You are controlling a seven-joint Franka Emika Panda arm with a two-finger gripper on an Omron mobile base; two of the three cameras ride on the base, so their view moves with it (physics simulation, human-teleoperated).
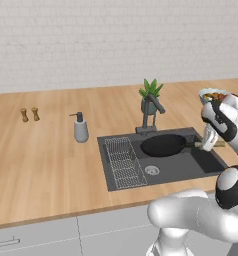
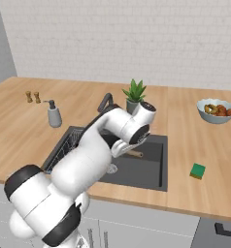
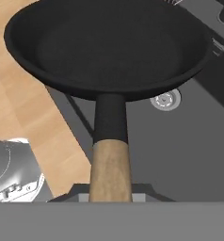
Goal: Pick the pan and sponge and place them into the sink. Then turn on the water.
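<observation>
Overhead, the arm reaches over the sink (image 1: 191, 167) — end effector (image 3: 110, 190) clamped on the pan (image 1: 163, 145) handle; sponge (image 2: 198, 170) at four o'clock on the table (image 1: 41, 160).

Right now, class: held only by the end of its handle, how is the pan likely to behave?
The pan will probably droop bowl-first: its wide black bowl sits far beyond the gripper on the wooden handle. It looks rigid, so it should not flex. The smooth round handle might twist in the grip.
</observation>
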